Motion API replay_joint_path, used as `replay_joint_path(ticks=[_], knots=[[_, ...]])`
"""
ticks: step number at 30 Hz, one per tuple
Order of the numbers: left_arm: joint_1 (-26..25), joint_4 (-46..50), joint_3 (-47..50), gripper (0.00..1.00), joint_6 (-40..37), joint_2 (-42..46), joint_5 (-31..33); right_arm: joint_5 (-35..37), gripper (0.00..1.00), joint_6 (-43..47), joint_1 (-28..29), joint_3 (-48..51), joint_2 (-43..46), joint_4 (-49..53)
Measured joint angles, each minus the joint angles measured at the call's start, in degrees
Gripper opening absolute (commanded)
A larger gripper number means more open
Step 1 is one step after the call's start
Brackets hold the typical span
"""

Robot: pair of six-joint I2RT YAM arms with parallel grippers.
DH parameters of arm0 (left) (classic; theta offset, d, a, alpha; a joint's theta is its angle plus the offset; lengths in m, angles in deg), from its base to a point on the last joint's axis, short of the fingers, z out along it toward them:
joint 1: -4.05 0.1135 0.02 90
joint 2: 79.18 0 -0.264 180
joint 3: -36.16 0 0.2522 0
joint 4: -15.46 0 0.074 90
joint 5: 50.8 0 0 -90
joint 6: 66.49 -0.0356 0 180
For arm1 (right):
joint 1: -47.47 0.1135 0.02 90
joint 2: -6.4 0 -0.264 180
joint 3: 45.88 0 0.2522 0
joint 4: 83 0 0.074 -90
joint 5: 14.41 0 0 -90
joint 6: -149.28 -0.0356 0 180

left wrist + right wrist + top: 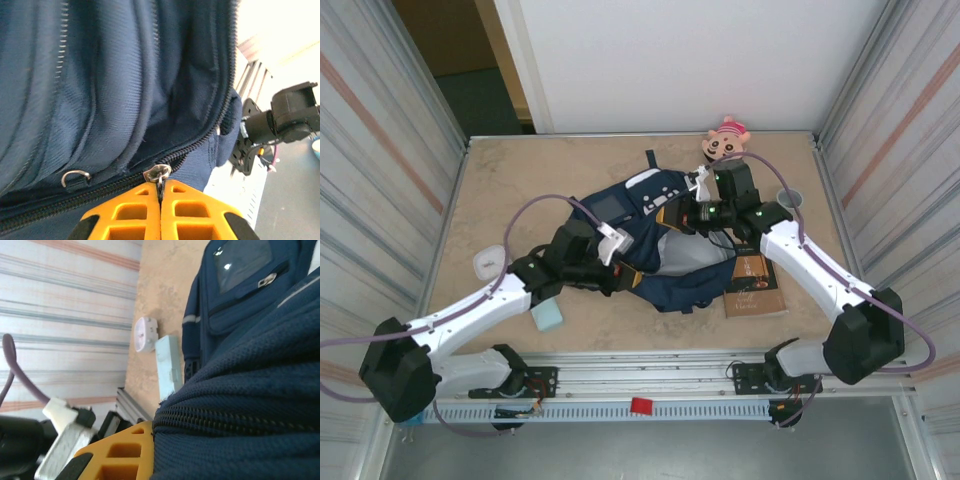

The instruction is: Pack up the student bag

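Note the student bag (685, 285) lying flat in the middle of the marbled tabletop (510, 190), grey patch and front pockets on its far-left part, main compartment gaping with pale grey lining (685, 250) on show.

Find the left pincer (161, 191) at the bag's near-left side, yellow fingers pressed together with no gap, nipping the silver zip pull (158, 172) on the bag's zip track. Just left of that pull, spot a small metal D-ring (76, 175) sewn to a seam of the bag.

Find the right pincer (148, 429) at the bag's far-right edge, drawn in narrow on a fold of coarse-weave navy cloth and zip tape. Can make out one yellow finger there, the other hidden behind the bag's fabric.

Beyond the bag's far-right corner, see a pink plush head (725, 140), apart from the cloth. Farther right of the bag, near the side wall, see a small cup (790, 198).

Under the bag's right flank, see a brown book (757, 287), partly covered by the navy cloth.

Off the bag's near-left corner, see a pale blue box (548, 316). Farther left of the bag, see a small white rounded gadget (490, 263), close to the box and clear of the bag.
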Motion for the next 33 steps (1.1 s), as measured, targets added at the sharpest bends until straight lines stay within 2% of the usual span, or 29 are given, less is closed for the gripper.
replay_joint_path(ticks=[1, 4, 5, 10, 14, 18, 26, 29, 31, 33], knots=[[-0.9, 0.4, -0.2, 0.0, 0.0, -0.6, 0.4, 0.8, 0.21, -0.5, 0.0, 0.8, 0.4, -0.3], [-2.2, 2.0, -0.5, 0.0, 0.0, -1.5, 2.8, 3.0, 0.51, -1.6, -0.1, 3.3, 2.2, -1.1], [-2.3, 2.4, -0.5, 0.0, 0.0, -1.5, 4.1, 3.8, 0.55, -2.1, -0.4, 4.6, 3.5, -1.3], [-2.2, 0.9, 1.7, 0.0, 1.3, -1.5, 8.2, 7.2, 0.63, -4.0, -1.5, 12.5, 12.4, 0.3], [-2.2, -0.9, 3.0, 0.0, 2.6, -3.2, 7.4, 8.4, 0.65, -6.9, -2.0, 19.5, 19.8, 1.5], [-2.2, -2.8, 3.3, 0.0, 3.5, -4.3, 6.8, 8.1, 0.68, -11.9, -1.2, 26.8, 23.3, -1.6], [-2.2, -10.3, 5.9, 0.0, 5.9, -4.3, 2.9, 12.6, 0.68, -23.3, 4.0, 34.6, 23.2, -16.0], [-2.2, -12.9, 6.7, 0.0, 7.0, -4.1, 2.2, 16.0, 0.64, -26.4, 6.7, 34.7, 20.8, -21.4], [-2.2, -13.3, 6.8, 0.0, 7.1, -4.0, 2.3, 18.0, 0.5, -27.7, 8.3, 34.7, 18.4, -24.6], [-2.2, -13.2, 6.8, 0.0, 7.0, -3.8, 2.3, 19.2, 0.3, -28.8, 8.8, 34.6, 16.1, -26.2]])
